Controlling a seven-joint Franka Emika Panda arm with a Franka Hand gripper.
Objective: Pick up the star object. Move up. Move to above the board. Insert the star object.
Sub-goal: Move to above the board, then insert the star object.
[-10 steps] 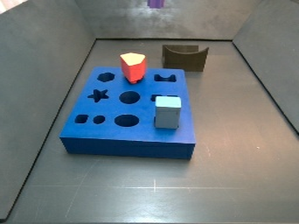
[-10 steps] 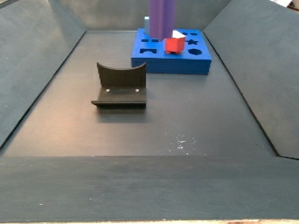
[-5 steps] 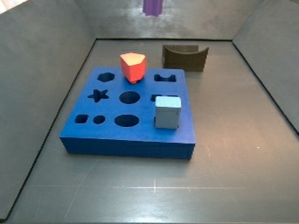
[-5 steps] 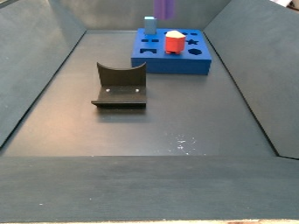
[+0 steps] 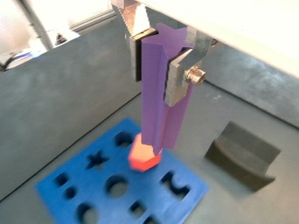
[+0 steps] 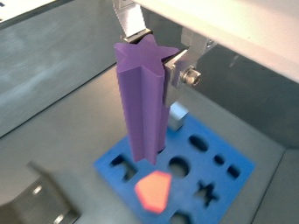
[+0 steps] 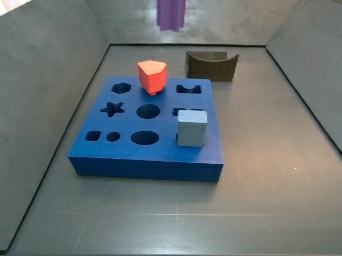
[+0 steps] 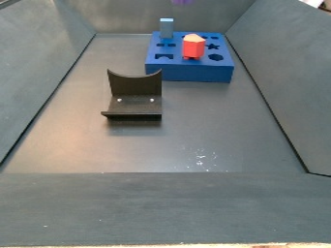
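Overhead, end effector [image 5: 160, 54] gripping star object [image 5: 163, 96], well clear above board [image 5: 111, 175]

The purple star object [image 5: 162, 96] sits between the gripper's [image 5: 163, 54] silver plates above the blue board [image 7: 147, 155], which carries a red-orange block [image 7: 151, 75], a light-blue cube [image 7: 193, 127] and seemingly dark holes.

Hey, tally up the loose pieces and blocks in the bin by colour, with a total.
Purple: 1, the star post, held high in the tool
Blue: 1, the board
Light blue: 1, the cube on the board
Red-orange: 1, the block on the board
Dark brown: 1, the arch piece on the floor
Total: 5
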